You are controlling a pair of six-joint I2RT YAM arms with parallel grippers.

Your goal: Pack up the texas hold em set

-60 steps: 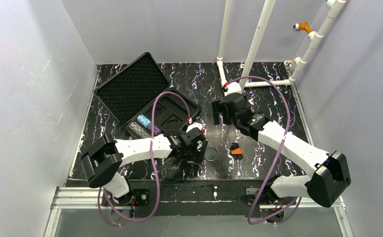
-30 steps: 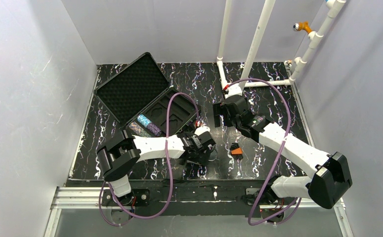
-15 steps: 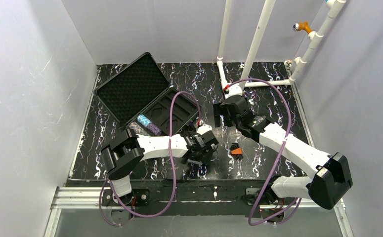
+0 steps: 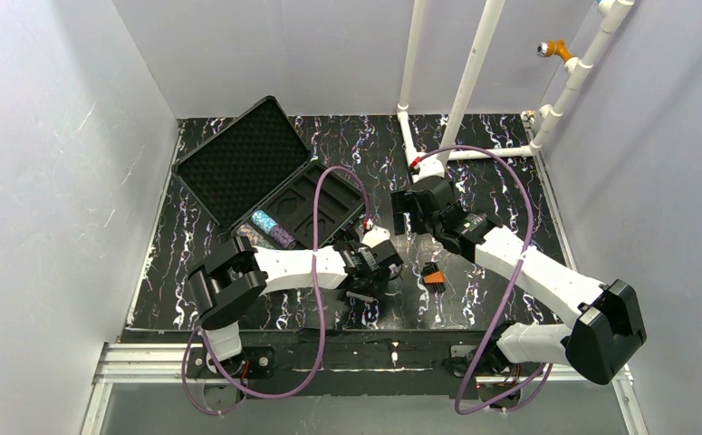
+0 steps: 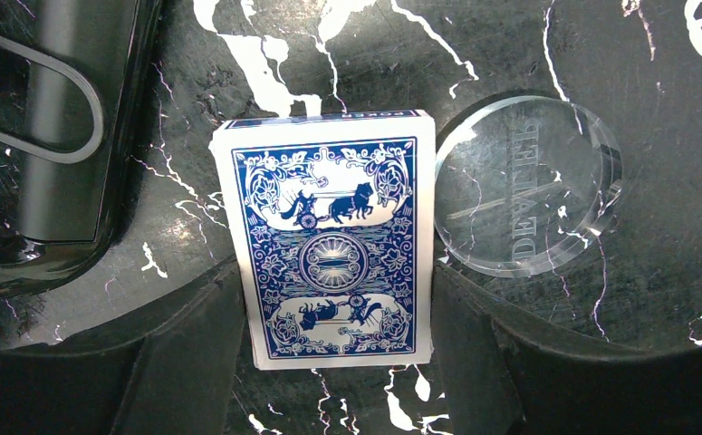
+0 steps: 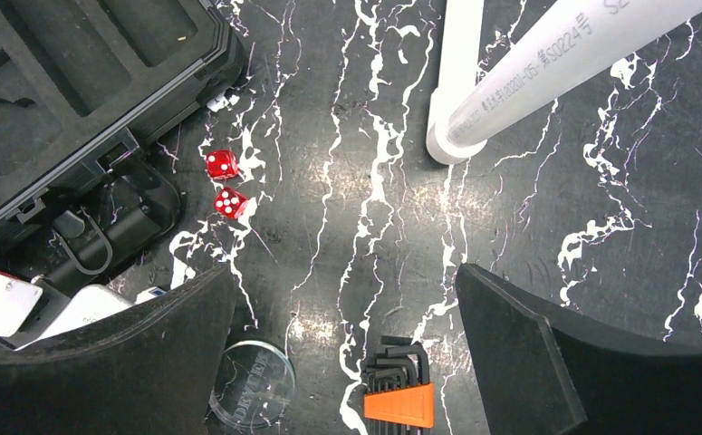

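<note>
The left end effector (image 5: 338,304) straddles the blue-backed card deck (image 5: 333,240), flat on the marbled tabletop (image 5: 329,54) between the black hard case (image 5: 48,181) and the clear round disc (image 5: 526,186), though I cannot tell whether it pinches the deck; the right end effector (image 6: 342,272) hangs spread wide, empty.

Your left arm (image 4: 283,267) is stretching out low from its base towards the middle of the counter (image 4: 492,163), with the elbow block hanging back on the left and the wrist tipping over so the left end effector (image 5: 336,290) is pointing down at a slant. Its jaws are sitting partway in, touching both long sides of the card deck (image 5: 329,227).

Your right arm (image 4: 537,267) is reaching up and left from its base, forearm angling across towards the centre. The right end effector (image 6: 342,281) is hanging above the counter and looking down, jaws spread as wide as they go with nothing in them. The two end effectors are sitting near each other but not touching.
</note>
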